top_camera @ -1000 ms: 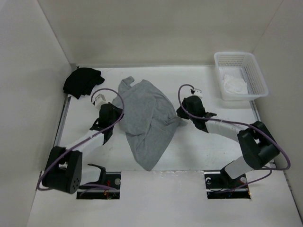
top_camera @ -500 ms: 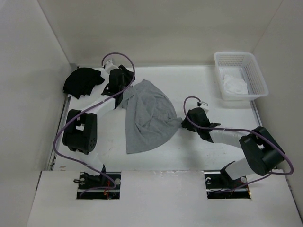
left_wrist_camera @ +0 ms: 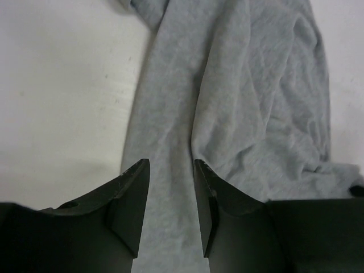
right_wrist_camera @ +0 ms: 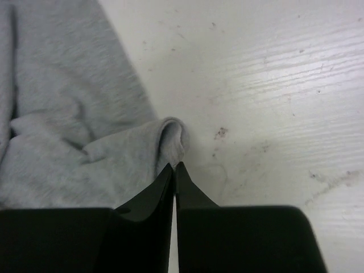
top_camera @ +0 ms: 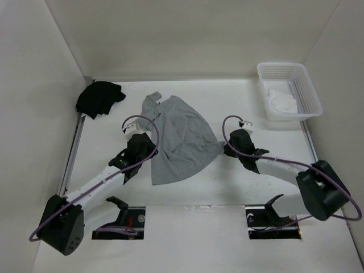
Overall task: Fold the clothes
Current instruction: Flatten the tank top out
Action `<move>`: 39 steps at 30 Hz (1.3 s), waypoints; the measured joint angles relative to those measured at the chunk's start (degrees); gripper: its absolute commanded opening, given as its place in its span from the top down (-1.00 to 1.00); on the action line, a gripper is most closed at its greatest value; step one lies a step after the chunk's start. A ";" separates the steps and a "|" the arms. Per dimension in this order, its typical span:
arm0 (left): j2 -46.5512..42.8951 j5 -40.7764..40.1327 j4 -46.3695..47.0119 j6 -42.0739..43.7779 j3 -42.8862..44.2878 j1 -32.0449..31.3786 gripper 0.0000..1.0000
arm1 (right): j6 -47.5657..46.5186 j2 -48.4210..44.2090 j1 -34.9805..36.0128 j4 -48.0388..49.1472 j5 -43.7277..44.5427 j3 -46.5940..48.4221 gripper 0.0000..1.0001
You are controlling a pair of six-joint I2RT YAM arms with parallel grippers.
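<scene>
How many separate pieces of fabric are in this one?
3: a grey top mid-table, a black garment in the far left corner, and a white cloth in the basket. More may be hidden under that cloth.

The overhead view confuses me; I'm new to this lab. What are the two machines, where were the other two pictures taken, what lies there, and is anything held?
Those are two robot arms bolted to the near edge of a white table. The overhead view comes from a fixed camera above them; each close-up comes from a camera on one wrist. On the table lie a grey top, a black garment in the far left corner, and a white basket holding a white cloth. The left gripper is open over the top's left edge. The right gripper is shut, apparently pinching the top's bunched right corner.
</scene>
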 measured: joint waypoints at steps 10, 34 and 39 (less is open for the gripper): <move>-11.96 0.17 -28.92 -10.10 -2.08 -5.62 0.19 | -1.86 -12.94 20.90 -15.45 17.09 2.80 0.14; -10.03 2.89 -29.51 -19.89 -4.39 -11.74 0.98 | 1.20 -19.19 9.99 -9.73 12.35 -7.50 -0.06; -26.91 -2.01 -32.68 -18.73 -4.39 -7.56 0.96 | 4.09 -16.70 5.95 -5.75 5.90 -9.94 0.07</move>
